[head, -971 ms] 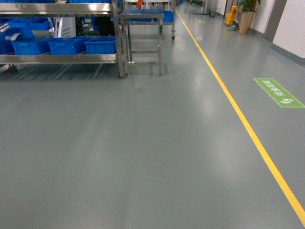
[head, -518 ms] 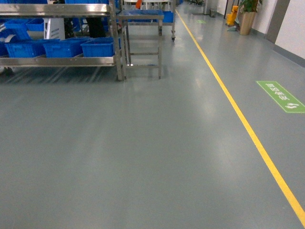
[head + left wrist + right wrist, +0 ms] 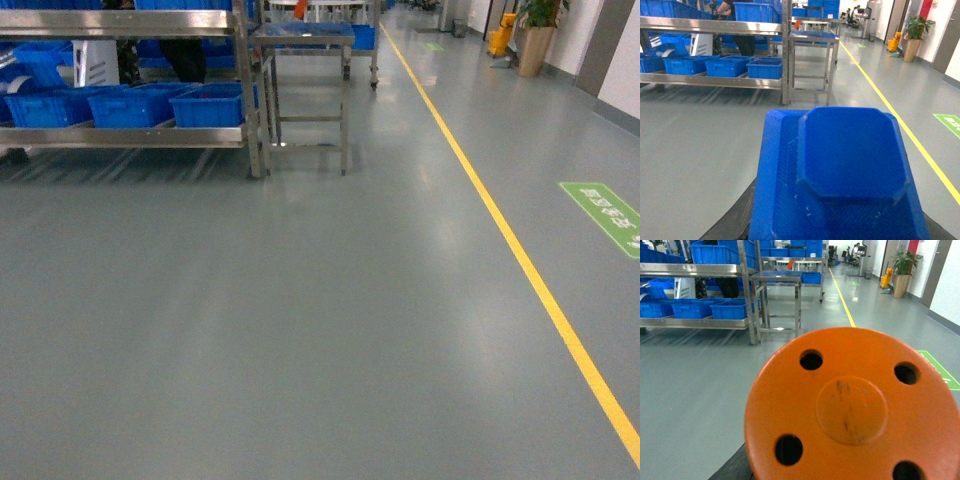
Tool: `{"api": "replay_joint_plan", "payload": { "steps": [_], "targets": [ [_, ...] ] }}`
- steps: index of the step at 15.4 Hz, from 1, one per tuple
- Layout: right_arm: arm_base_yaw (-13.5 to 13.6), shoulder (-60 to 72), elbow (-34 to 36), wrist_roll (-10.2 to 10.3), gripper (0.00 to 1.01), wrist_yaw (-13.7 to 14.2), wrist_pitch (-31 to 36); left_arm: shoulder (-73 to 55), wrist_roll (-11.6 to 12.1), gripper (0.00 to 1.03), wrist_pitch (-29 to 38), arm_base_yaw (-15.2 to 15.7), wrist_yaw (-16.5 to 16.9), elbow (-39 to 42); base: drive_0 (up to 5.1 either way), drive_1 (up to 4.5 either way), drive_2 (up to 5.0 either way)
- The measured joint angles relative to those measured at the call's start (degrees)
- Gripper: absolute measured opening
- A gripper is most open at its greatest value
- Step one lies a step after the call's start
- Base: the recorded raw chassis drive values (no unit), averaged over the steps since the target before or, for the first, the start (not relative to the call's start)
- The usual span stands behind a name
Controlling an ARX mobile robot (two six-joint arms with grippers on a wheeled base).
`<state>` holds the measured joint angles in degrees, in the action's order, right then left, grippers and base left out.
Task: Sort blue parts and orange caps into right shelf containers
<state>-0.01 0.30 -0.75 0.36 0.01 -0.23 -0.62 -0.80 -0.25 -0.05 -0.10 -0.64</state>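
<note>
Head view: grey floor (image 3: 300, 330) with a yellow line (image 3: 520, 270), steel shelf rack (image 3: 130, 135) at upper left holding bright blue ribbed plastic bins (image 3: 205, 105).

No arms or claws visible there.

Left wrist view: bright blue boxy plastic part (image 3: 840, 175) fills the lower frame, close to the lens. Right wrist view: round orange plastic cap with four holes (image 3: 855, 410) fills the lower frame.

No fingers visible in either; can't tell if the claws are spread or pinching these.
</note>
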Motion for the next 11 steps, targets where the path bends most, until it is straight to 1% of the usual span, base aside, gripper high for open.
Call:
{"api": "replay_joint_plan", "payload": {
  "steps": [11],
  "targets": [
    [0.0, 0.0, 0.0, 0.0, 0.46, 0.0, -0.2, 0.0, 0.0, 0.43, -0.2, 0.0, 0.1, 0.0, 0.0, 4.31, -4.3]
  ]
}}
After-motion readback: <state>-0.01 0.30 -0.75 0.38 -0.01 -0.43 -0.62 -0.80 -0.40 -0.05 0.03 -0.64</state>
